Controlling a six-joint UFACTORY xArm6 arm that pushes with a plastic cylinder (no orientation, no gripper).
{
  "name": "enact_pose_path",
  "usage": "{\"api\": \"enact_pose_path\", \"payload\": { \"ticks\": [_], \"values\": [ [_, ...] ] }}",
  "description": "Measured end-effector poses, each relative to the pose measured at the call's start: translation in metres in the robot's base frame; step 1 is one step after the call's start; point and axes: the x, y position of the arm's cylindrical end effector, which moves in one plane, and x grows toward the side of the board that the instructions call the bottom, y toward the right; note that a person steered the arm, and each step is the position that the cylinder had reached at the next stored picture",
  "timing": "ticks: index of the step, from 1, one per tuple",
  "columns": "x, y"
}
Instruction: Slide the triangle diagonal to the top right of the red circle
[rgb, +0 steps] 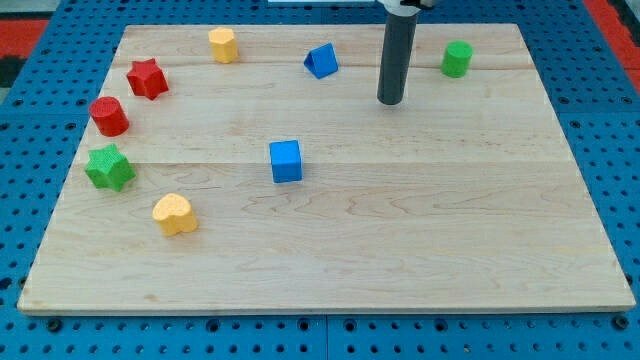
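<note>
The blue triangle (321, 61) lies near the view's top, a little left of centre. The red circle (108, 116) stands at the view's left edge of the board. My tip (390, 101) is on the board to the right of the blue triangle and slightly below it, apart from it by a clear gap. The rod rises straight up from the tip to the view's top.
A red star (147, 78) sits up and right of the red circle. A green star (109, 167) is below the circle. A yellow heart (174, 214), a blue cube (286, 161), a yellow block (223, 45) and a green cylinder (457, 59) are also on the wooden board (420, 240).
</note>
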Motion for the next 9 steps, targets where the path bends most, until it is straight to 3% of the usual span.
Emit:
{"api": "enact_pose_path", "payload": {
  "ticks": [4,5,7,9],
  "values": [
    [-0.006,0.000],
    [-0.043,-0.003],
    [-0.066,-0.098],
    [-0.082,-0.133]
  ]
}}
